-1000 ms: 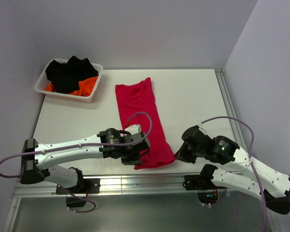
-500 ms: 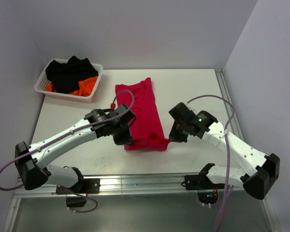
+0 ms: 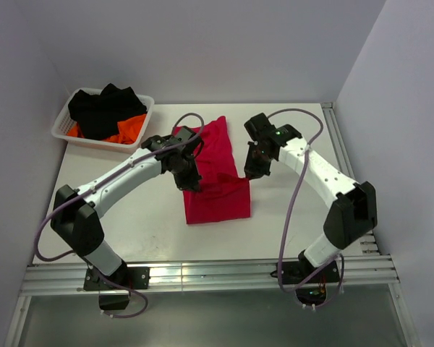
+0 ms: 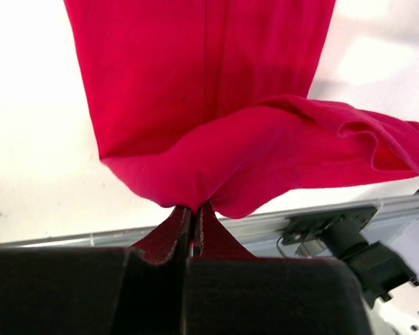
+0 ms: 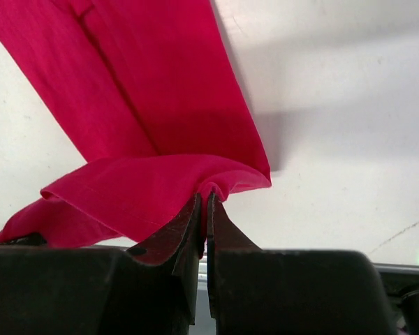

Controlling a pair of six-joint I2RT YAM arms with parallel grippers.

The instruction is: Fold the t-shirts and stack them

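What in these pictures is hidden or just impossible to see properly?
- Top view: what fills the white basket; black cloth covers all but some orange cloth.
- Top view: how the left tool and right tool pinch the red t-shirt; their wrists cover it.
- Wrist views: the t-shirt's far end, cut off by the top edge.

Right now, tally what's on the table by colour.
Red t-shirt: 1
Black cloth heap: 1 (number of garments unclear)
Orange cloth: 1 (partly buried)
White basket: 1
Total: 4
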